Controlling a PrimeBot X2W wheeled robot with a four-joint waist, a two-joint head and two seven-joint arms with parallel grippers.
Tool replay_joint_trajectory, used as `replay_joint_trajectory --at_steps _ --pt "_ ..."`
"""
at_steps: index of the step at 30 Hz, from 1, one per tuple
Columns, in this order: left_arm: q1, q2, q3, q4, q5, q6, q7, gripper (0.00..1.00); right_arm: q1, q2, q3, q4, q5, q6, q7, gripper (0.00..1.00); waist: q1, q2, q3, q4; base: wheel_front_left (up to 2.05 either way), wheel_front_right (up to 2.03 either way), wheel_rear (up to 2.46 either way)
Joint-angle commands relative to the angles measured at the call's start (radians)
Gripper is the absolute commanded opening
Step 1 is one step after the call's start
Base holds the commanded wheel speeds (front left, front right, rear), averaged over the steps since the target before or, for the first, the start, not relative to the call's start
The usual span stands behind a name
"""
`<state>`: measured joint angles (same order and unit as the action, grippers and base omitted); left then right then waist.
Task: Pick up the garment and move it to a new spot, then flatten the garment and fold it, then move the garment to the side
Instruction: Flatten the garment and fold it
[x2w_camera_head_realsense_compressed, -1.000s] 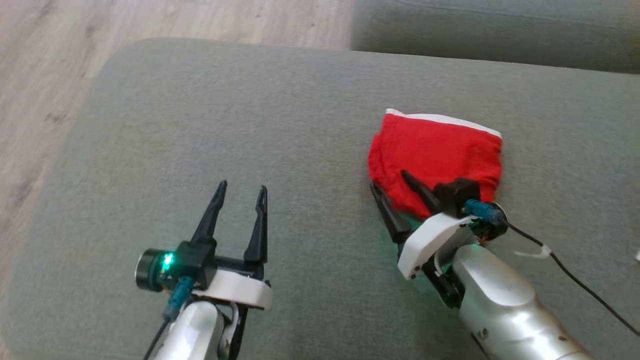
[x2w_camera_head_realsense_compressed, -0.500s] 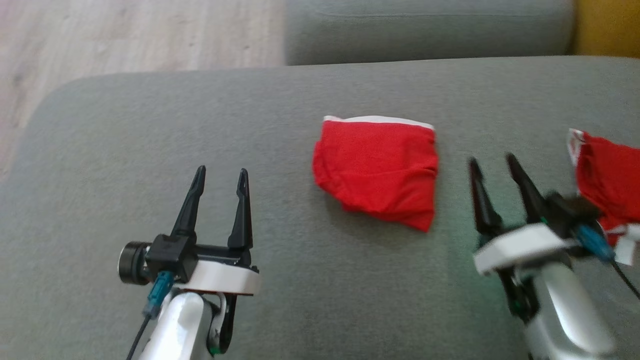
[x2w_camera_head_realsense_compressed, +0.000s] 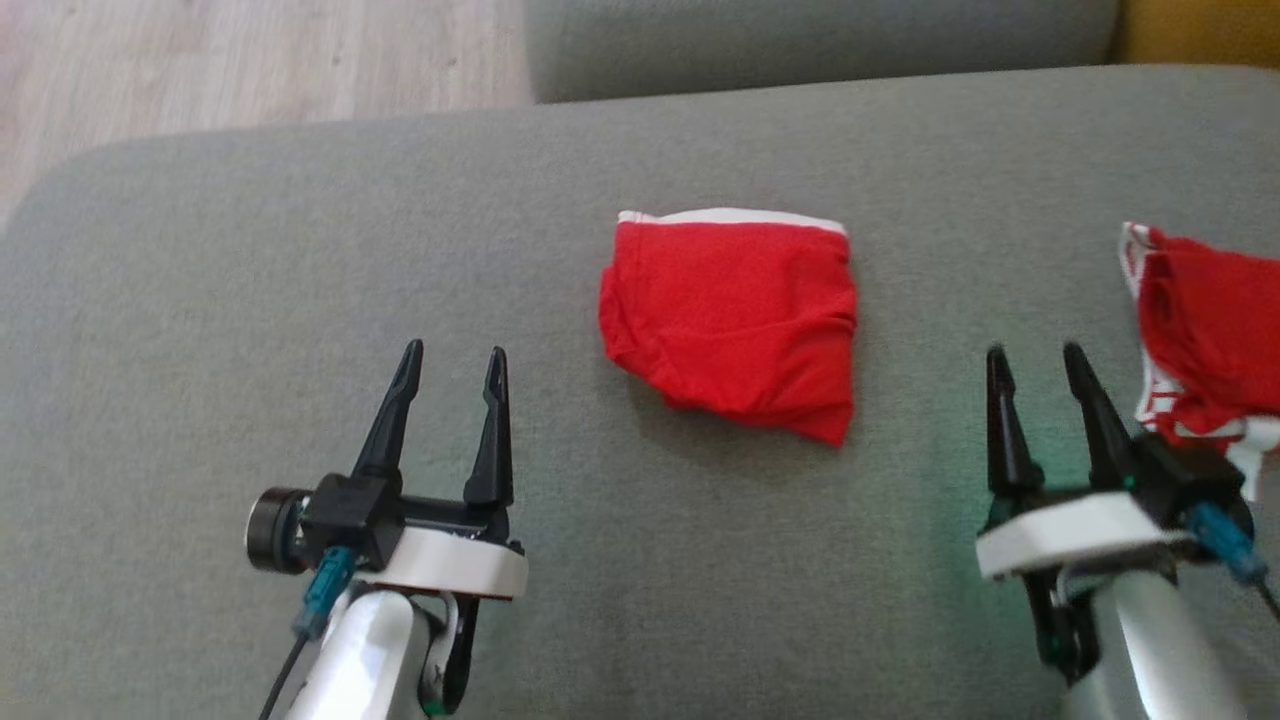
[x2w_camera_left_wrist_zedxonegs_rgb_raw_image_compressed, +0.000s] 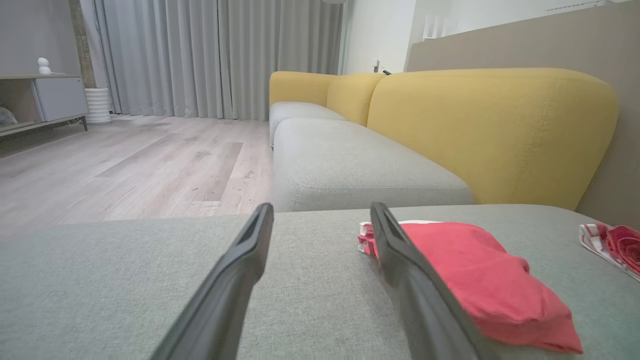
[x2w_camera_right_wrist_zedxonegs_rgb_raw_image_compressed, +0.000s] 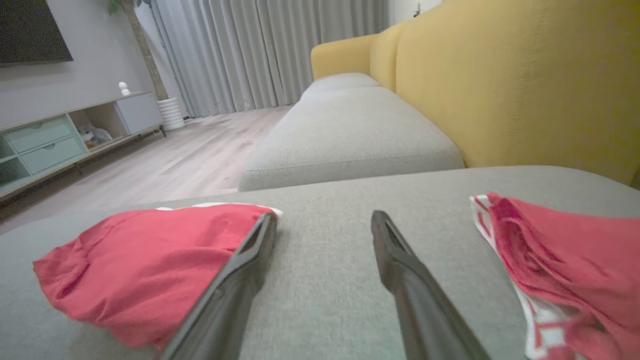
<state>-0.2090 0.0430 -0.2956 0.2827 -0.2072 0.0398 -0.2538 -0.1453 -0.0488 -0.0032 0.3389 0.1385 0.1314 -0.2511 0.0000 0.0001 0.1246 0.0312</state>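
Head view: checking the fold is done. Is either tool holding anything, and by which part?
Nothing is held. Left tool and right tool stand open, empty; the folded red cloth garment lies free between them.

My head camera looks steeply down on the grey seat cushion (x2w_camera_head_realsense_compressed: 250, 250) from well above. My two wrist cameras sit low, just over that cushion, both facing level across it toward the curtains (x2w_camera_left_wrist_zedxonegs_rgb_raw_image_compressed: 200, 55). All three share the folded red garment (x2w_camera_head_realsense_compressed: 735, 315) — rightward in the left wrist view, leftward in the right.
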Motion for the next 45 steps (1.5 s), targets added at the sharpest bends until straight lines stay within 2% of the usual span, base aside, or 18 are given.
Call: replay_joint_trajectory --at_steps 1,7,12,16,21,24,31,40,45 --pt "-0.047 0.007 0.022 -0.029 0.002 -0.002 -0.008 1.00 -0.076 -0.002 0.035 -0.029 -0.002 -0.001 -0.011 0.00 0.0000 -0.0001 0.032 0.029 0.00 0.00 0.00" --pt "-0.080 0.007 0.007 -0.031 -0.002 -0.004 -0.008 1.00 -0.228 -0.002 0.060 0.065 -0.045 -0.001 0.007 0.00 0.0000 -0.0001 0.103 0.103 0.00 0.00 0.00" --pt "-0.103 0.007 -0.008 -0.034 -0.010 -0.005 -0.008 1.00 -0.359 -0.002 0.062 0.240 -0.080 -0.001 0.046 0.00 0.0000 -0.0001 0.151 0.152 0.00 0.00 0.00" --pt "-0.119 0.007 -0.016 -0.033 -0.018 0.002 -0.008 1.00 -0.428 -0.002 0.098 0.422 -0.025 -0.001 0.083 0.00 0.0000 -0.0001 0.165 0.175 0.00 0.00 0.00" --pt "-0.128 0.007 -0.024 -0.033 -0.027 0.009 -0.008 1.00 -0.461 -0.003 0.147 0.535 -0.048 -0.001 0.036 0.00 0.0000 -0.0001 0.162 0.186 0.00 0.00 0.00" --pt "-0.127 0.007 -0.019 -0.030 -0.028 0.013 -0.008 1.00 -0.488 -0.002 0.181 0.535 -0.028 -0.001 0.001 0.00 0.0000 -0.0001 0.150 0.182 0.00 0.00 0.00" --pt "-0.116 0.007 -0.027 -0.024 -0.038 0.017 -0.008 1.00 -0.494 -0.002 0.363 0.438 0.068 -0.001 -0.010 0.00 0.0000 -0.0001 0.112 0.177 0.00 0.00 0.00" --pt "-0.116 0.007 -0.040 -0.016 -0.041 0.017 -0.008 1.00 -0.476 -0.002 0.631 0.553 0.179 -0.001 -0.005 0.00 0.0000 -0.0001 0.101 0.199 0.00 0.00 0.00" --pt "-0.111 0.007 -0.030 -0.010 -0.038 0.016 -0.008 1.00 -0.479 -0.002 0.729 0.557 0.257 -0.001 -0.007 0.00 0.0000 -0.0001 0.094 0.197 0.00 0.00 0.00"
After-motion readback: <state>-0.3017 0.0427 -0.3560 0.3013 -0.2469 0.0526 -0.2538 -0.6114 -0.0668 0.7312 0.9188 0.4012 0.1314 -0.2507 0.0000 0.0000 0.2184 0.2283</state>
